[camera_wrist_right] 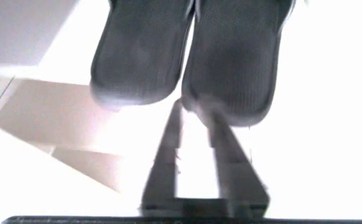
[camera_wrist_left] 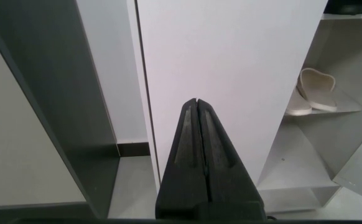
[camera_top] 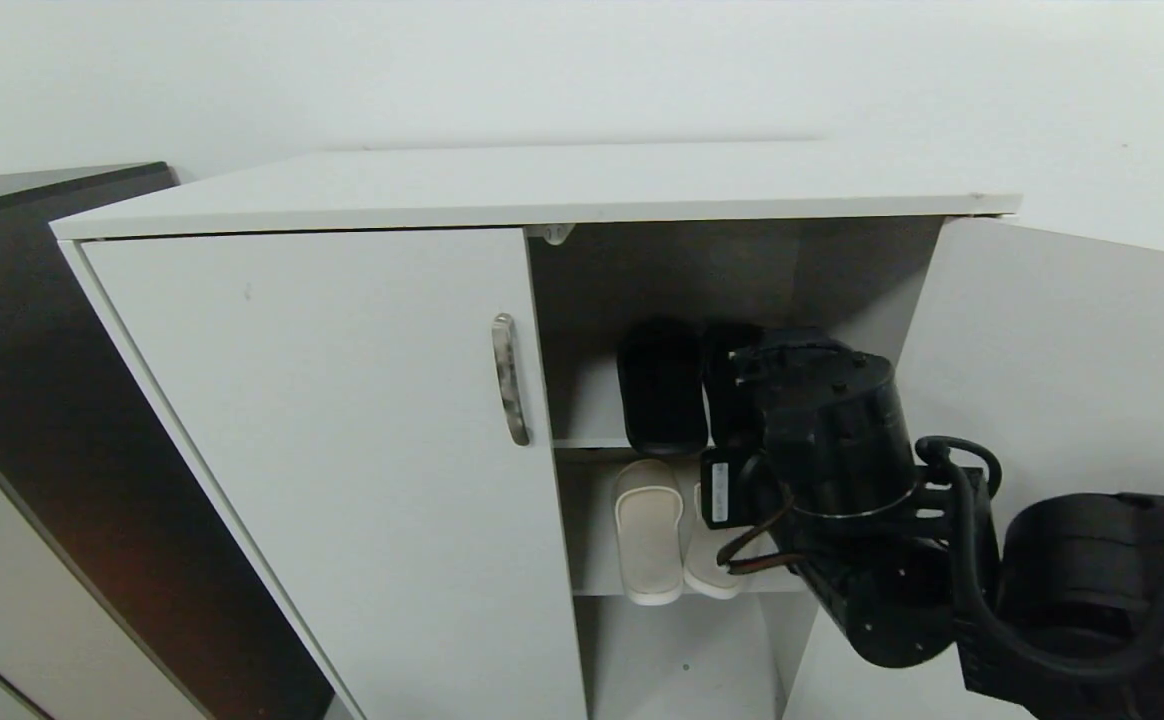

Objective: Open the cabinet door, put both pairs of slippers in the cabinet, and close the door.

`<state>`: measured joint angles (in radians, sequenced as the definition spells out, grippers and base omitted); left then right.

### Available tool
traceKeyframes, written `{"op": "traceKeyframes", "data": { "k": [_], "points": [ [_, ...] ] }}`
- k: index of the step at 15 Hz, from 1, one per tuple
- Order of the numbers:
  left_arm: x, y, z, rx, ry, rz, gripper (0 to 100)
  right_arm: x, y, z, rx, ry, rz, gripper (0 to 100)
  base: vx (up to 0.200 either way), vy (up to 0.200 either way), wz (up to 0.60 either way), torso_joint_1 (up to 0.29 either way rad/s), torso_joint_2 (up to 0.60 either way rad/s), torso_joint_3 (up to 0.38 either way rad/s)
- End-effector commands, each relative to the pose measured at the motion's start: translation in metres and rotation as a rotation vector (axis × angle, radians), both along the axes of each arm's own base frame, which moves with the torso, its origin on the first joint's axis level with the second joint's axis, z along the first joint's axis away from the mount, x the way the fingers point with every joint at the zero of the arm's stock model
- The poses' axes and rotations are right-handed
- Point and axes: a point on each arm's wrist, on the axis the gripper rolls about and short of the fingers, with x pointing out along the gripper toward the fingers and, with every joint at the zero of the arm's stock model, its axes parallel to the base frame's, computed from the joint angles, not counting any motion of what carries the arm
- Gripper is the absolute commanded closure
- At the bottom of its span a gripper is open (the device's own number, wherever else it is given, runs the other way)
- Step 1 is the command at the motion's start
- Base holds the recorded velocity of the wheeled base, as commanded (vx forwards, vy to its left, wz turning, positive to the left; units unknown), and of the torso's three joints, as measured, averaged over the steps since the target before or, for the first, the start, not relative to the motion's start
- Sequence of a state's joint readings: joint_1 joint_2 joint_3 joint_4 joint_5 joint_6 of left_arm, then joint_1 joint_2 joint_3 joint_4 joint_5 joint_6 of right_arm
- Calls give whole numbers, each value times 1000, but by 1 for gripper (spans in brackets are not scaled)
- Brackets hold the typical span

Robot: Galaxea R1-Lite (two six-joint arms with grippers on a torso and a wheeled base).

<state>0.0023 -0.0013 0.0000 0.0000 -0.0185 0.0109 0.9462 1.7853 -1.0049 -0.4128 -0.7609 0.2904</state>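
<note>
The white cabinet (camera_top: 542, 190) has its left door (camera_top: 322, 420) closed and its right door (camera_top: 1062, 370) swung open. A black pair of slippers (camera_top: 660, 385) lies on the upper shelf, heels outward. A white pair (camera_top: 649, 530) lies on the shelf below and also shows past the closed door (camera_wrist_left: 318, 90). My right arm (camera_top: 832, 430) reaches into the upper shelf. Its gripper (camera_wrist_right: 191, 112) is slightly open, fingertips at the heels of the black slippers (camera_wrist_right: 187, 50), between the two. My left gripper (camera_wrist_left: 196, 106) is shut and empty, facing the closed left door (camera_wrist_left: 231, 74).
A metal handle (camera_top: 508, 378) sits on the closed door's right edge. Dark furniture (camera_top: 42, 400) stands close on the cabinet's left, with a narrow gap (camera_wrist_left: 128, 93) between them. The bottom compartment (camera_top: 682, 650) holds nothing.
</note>
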Motion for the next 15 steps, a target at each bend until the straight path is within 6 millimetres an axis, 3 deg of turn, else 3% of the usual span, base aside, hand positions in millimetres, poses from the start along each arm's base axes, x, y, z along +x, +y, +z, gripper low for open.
{"op": "traceKeyframes", "data": {
  "k": [1, 8, 15],
  "points": [
    [0, 0, 0, -2, 1, 1, 100, -18, -4, 2, 1, 1, 41, 100, 0, 0, 0, 0, 0, 0],
    [0, 0, 0, 0, 1, 1, 100, -20, -3, -2, -7, 9, 50, 100, 0, 0, 0, 0, 0, 0],
    [0, 0, 0, -2, 1, 1, 100, -22, -2, -9, -27, 23, 56, 100, -200, 0, 0, 3, 2, 0]
  ]
}}
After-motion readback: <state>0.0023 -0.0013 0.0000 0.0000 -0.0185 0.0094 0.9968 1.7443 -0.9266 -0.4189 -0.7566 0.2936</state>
